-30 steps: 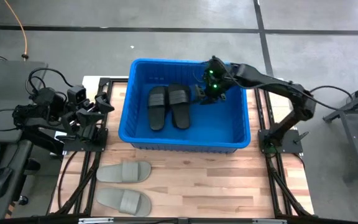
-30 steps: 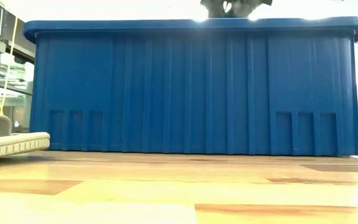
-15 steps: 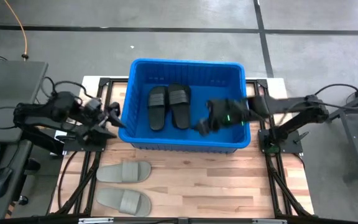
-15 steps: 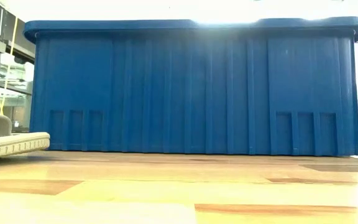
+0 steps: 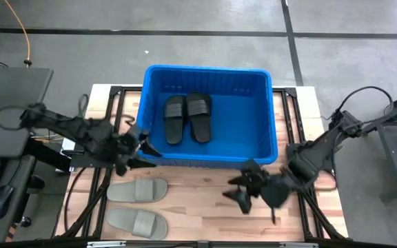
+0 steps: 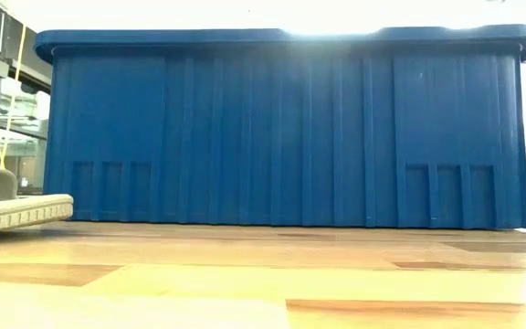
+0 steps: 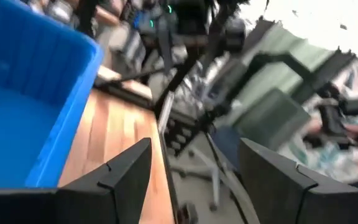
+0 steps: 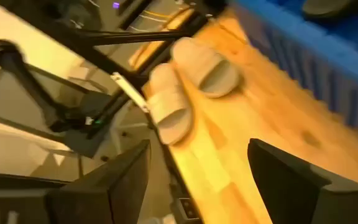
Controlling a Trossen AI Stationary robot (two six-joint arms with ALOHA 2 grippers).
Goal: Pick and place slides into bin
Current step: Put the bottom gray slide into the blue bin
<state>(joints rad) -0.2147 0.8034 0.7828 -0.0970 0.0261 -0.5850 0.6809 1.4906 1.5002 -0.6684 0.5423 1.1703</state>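
The blue bin [image 5: 262, 141] stands on the wooden table's far half. On its floor two black slides [image 5: 175, 118] [image 5: 199, 117] lie side by side on their soles. Two light grey slides [image 5: 138, 190] [image 5: 138, 222] lie sole-down on the table's near left part; one grey slide [image 6: 7, 206] shows at the left of the low view. My left gripper [image 5: 147, 155] hovers open by the bin's near left corner, nothing between its fingers [image 7: 123, 177]. My right gripper [image 5: 234, 193] hovers open above the table in front of the bin, pointing toward the grey slides [image 8: 204, 68].
Bare wooden table [image 5: 205, 207] lies between the grey slides and my right gripper. The bin's near wall [image 6: 281, 128] fills the low view. Dark frame rails [image 5: 95, 200] run along the table's left and right sides. The bin's right half has free floor [image 5: 243, 120].
My right gripper has left the bin's far right part, crossed its near wall toward the table's near edge, and rolled as it went; it now hovers over the wood. My left gripper has moved toward the table's right and near edge, down to the bin's near left corner.
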